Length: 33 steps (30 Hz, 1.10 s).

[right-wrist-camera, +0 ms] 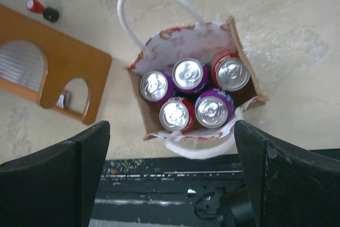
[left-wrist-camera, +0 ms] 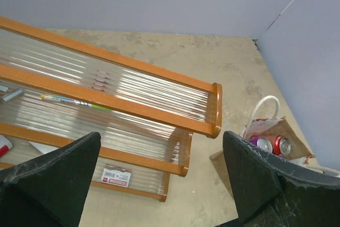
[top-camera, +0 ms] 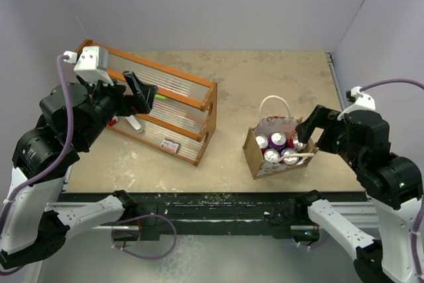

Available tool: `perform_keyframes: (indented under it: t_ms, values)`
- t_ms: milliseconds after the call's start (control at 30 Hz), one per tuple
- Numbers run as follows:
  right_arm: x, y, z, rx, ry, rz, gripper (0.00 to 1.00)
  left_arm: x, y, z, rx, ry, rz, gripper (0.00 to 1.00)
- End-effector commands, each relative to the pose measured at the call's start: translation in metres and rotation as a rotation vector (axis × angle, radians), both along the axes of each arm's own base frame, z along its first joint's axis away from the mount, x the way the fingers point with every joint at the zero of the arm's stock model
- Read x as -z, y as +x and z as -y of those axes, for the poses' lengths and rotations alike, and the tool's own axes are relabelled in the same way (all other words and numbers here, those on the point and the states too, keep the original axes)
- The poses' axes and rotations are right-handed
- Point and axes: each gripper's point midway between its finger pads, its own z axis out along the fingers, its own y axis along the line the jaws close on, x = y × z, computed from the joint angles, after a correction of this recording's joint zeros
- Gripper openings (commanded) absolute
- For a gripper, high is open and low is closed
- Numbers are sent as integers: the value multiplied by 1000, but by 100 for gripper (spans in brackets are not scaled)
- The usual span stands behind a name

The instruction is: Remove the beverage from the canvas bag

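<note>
The canvas bag (top-camera: pixel 252 156) stands on the table's (top-camera: pixel 265 77) right side, with five soda cans (right-wrist-camera: pixel 189 74) upright inside. The right fingers (right-wrist-camera: pixel 58 179) hover spread wide above it. The left fingers (left-wrist-camera: pixel 48 179) gape beside the wooden rack (top-camera: pixel 208 107).

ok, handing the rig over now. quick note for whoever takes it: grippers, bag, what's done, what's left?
Left gripper: open, empty, over by the rack, away from the bag.
Right gripper: open, empty, above the bag.
Bag: upright near the table's front right edge, five cans standing inside, tops up.
Done: nothing; no can seen outside the bag.
Left: lower the right gripper onto one can, grip, lift out, set it down.
</note>
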Motion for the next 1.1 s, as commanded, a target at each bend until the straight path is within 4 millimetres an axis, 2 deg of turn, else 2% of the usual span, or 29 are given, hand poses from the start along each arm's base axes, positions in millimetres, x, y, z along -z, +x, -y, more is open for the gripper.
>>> perform_keyframes:
  t_ms: [0, 200, 400, 600, 667, 767, 1067]
  values:
    - [17, 1, -27, -111, 80, -41, 100, -8, 0, 9, 25, -78, 6, 99]
    - [52, 9, -40, -156, 69, -161, 100, -4, -4, 15, 51, -114, -14, 99]
    - [65, 35, -52, -156, 77, -189, 91, -3, -6, 22, 88, -131, -29, 99]
    - [91, 54, -58, -116, 78, -269, 87, 3, -6, 30, 112, -127, -61, 99]
    - [101, 58, -56, -73, 83, -297, 86, 5, -4, 32, 112, -120, -69, 99]
    - [117, 63, -53, -3, 91, -335, 77, 6, -3, 34, 117, -116, -75, 99]
    - [159, 74, -46, 151, 93, -417, 75, 11, 0, 44, 145, -118, -102, 99]
